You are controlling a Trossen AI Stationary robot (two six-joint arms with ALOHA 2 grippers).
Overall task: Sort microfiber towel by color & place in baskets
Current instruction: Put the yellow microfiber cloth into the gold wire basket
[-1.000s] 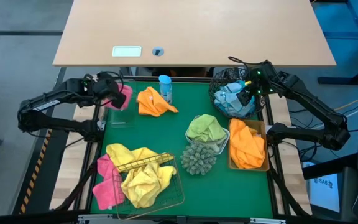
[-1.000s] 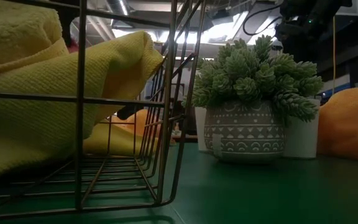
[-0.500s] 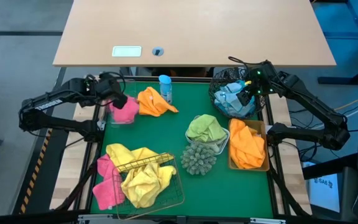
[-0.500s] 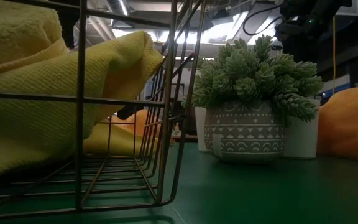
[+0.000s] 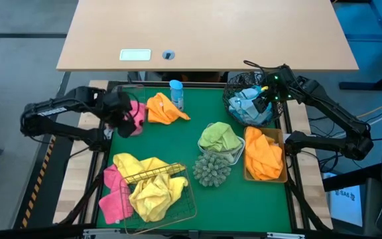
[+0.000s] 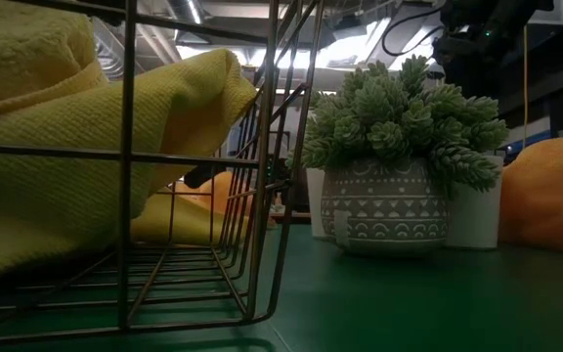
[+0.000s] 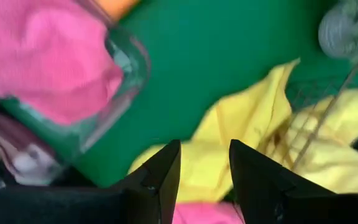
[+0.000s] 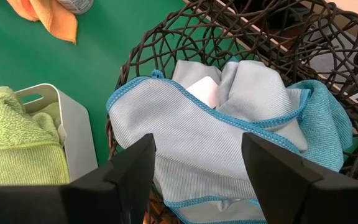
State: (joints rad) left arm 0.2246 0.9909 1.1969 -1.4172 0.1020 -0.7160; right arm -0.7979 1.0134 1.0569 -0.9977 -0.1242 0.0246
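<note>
Since a second ago the left gripper has let the pink towel drop into the clear bin at upper left and drawn back, fingers apart and empty. The right gripper hangs open over the black basket. Reaching next, the left arm may knock the bin.

Bare green mat lies open mid-table (between clear bin and white tray); the spiky plant and gold wire basket crowd the front.
</note>
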